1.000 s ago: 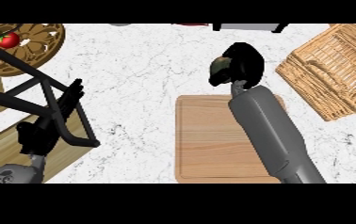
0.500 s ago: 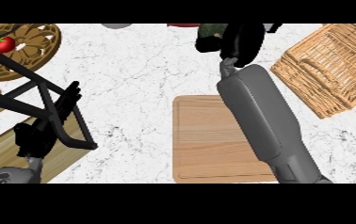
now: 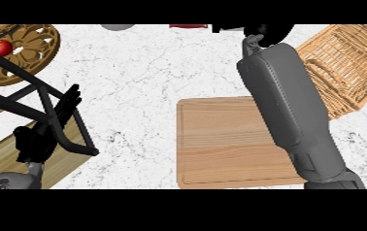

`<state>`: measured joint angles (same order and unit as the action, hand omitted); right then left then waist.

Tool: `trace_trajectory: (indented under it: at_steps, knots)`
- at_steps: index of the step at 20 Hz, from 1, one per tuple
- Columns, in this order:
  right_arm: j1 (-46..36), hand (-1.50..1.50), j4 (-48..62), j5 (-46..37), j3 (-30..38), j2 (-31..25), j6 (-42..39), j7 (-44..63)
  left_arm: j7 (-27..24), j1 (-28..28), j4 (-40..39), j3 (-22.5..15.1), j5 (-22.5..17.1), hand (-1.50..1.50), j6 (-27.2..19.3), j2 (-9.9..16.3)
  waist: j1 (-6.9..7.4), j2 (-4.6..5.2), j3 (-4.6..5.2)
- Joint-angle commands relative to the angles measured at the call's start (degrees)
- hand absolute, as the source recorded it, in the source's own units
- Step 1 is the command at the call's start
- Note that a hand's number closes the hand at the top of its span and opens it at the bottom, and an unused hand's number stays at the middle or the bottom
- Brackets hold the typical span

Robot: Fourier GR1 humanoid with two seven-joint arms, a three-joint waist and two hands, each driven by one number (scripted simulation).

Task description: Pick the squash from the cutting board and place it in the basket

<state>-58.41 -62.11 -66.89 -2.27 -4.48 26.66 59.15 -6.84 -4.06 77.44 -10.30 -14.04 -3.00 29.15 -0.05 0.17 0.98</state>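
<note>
The squash did not show anywhere in the head view; it may have been inside the right hand (image 3: 267,32), but that could not be confirmed. That hand sat at the far edge of the picture, cut off by the frame, so only a dark part of it appeared above the wrist, and whether its fingers were curled or straight could not be told. Its grey forearm (image 3: 290,104) ran from the near right corner up and away, crossing the right side of the cutting board (image 3: 222,145). The board lay flat on the white marbled counter (image 3: 143,70), its visible surface bare wood. Just right of the forearm stood the wicker basket (image 3: 341,65), tilted in the view, its left corner close to the hand. The left hand (image 3: 46,130) rested at the near left, fingers straight and pointing away, beside a black metal frame (image 3: 50,104). Farther off, at the far left corner, a carved wooden plate (image 3: 32,50) held something small and red (image 3: 6,47).
</note>
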Motion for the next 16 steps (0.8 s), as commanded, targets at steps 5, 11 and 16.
trace_trajectory:
  at_steps: [5,11,16]
  knots:
    - [-5.23,1.5,5.57,-1.65,7.13,-7.14,-1.08,2.62,-1.98,-5.97,5.86,-2.22,1.26,0.0,1.39,-2.21,0.04,-0.03,-0.97]
    - [-7.16,1.5,9.5,-3.08,12.55,-13.6,3.21,0.27,-0.63,-5.9,6.42,-2.78,2.17,0.0,1.35,-1.71,0.4,0.12,-1.05]
    - [-7.42,1.5,12.27,-3.67,16.3,-17.37,6.69,-0.85,0.61,-7.39,8.03,-1.79,1.16,0.0,1.12,-1.9,0.66,0.13,-1.12]
